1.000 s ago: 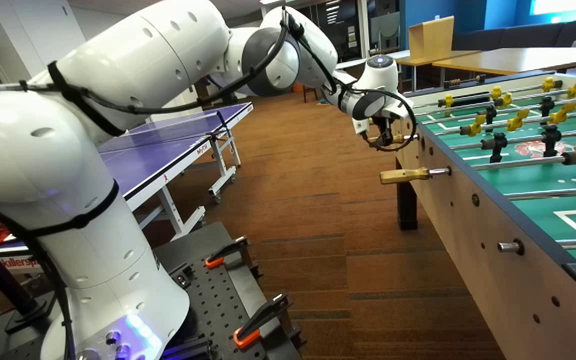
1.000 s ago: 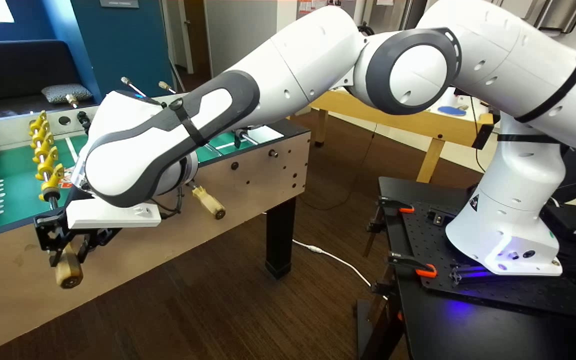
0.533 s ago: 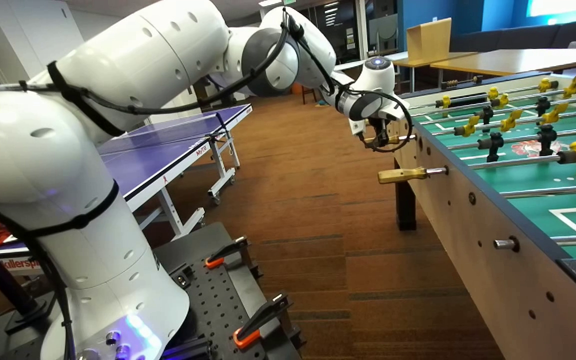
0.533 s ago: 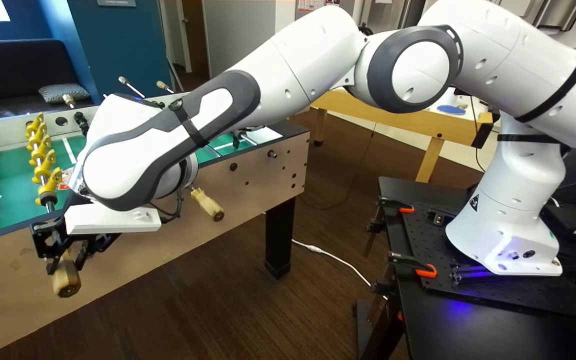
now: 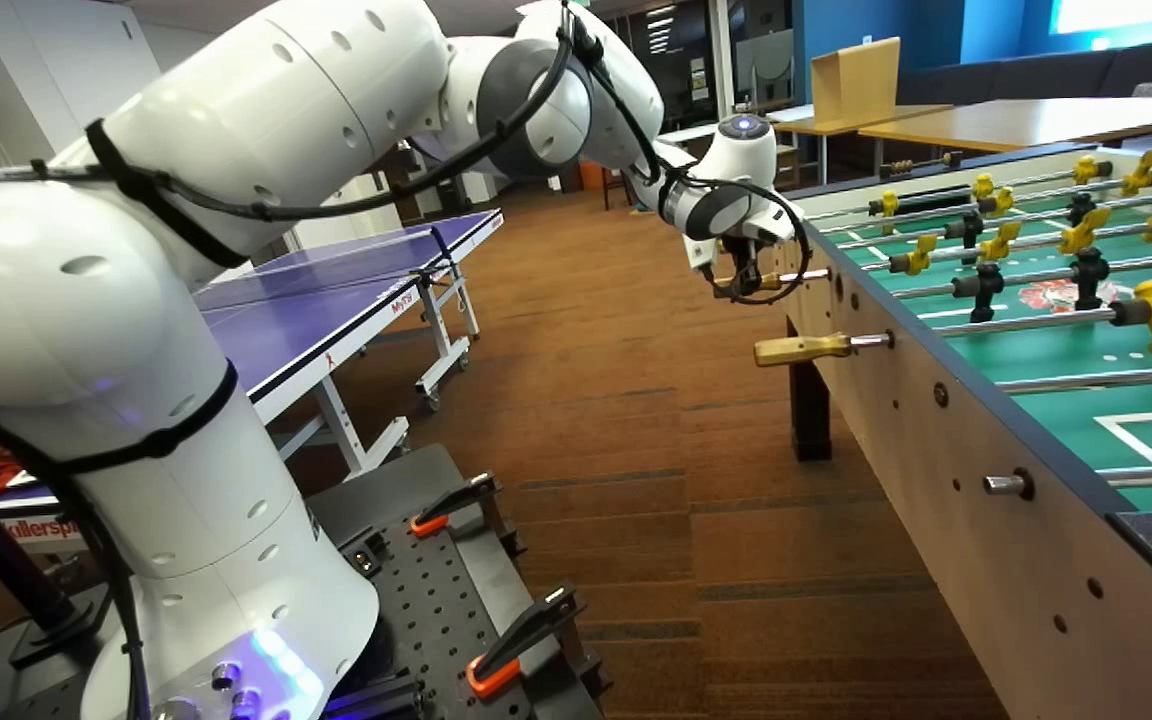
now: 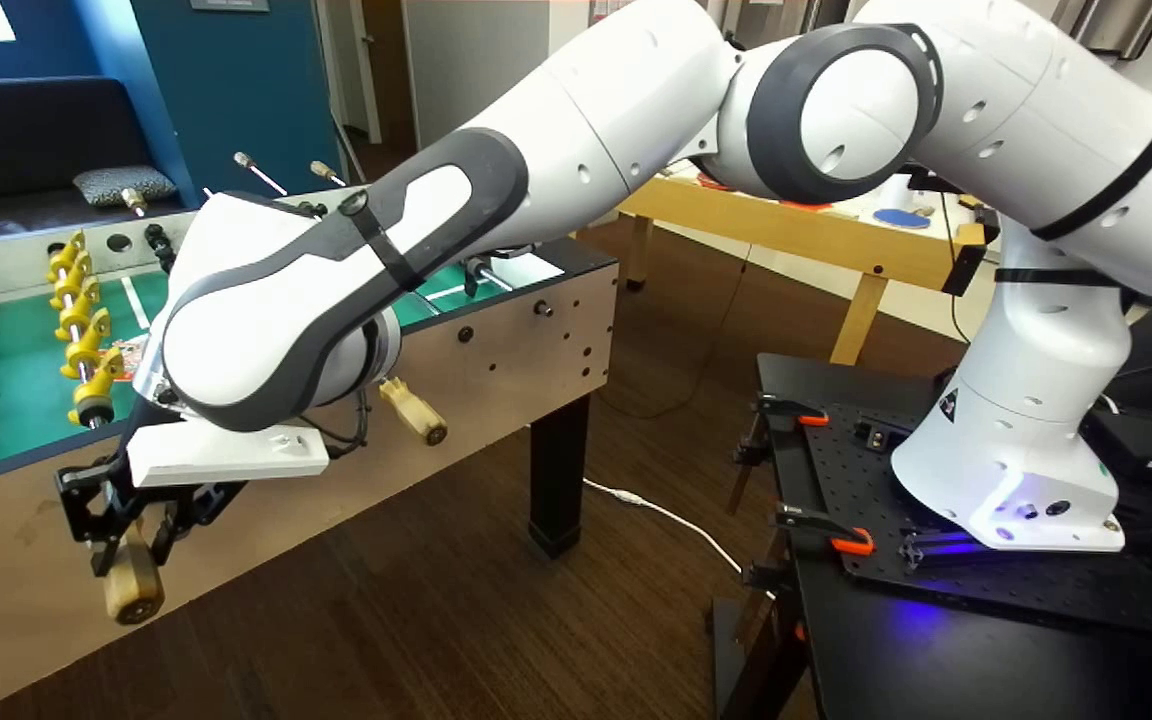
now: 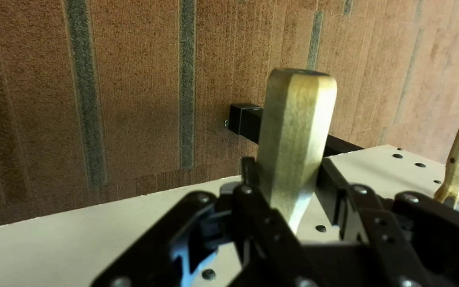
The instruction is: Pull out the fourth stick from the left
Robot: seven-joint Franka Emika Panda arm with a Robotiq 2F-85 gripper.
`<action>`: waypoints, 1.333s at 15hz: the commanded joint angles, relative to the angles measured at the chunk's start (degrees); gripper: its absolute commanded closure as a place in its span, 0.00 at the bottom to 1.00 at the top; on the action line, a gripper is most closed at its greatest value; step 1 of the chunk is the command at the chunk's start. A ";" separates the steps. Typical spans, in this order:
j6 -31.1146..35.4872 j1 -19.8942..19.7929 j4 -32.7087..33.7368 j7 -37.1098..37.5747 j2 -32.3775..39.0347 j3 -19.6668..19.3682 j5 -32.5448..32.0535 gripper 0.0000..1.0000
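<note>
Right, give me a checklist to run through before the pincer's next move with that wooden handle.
1. Pincer shut on the handle: ok; it flanks the wood on both sides in the wrist view.
2. Grip firm enough not to slip: cannot tell.
3. Rod free of the table: not ok; it runs to the table's side in an exterior view.
4. Pincer apart from the other wooden handle: ok in both exterior views.
5. Cable not touching the rod: cannot tell; it crosses in front of it in an exterior view.
</note>
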 commanded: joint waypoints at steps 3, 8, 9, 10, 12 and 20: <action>0.53 1.76 -5.97 -5.72 -2.45 6.05 2.79 0.85; 1.07 1.03 -13.02 -7.11 -6.70 8.43 3.88 0.85; 0.97 1.02 -14.39 -7.20 -7.49 8.83 4.11 0.85; 1.55 0.96 -15.72 -7.39 -8.28 9.16 4.22 0.85; 3.26 0.74 -16.84 -7.99 -8.65 9.55 4.34 0.85; 4.23 -0.56 -22.49 -13.85 -14.44 16.16 2.85 0.00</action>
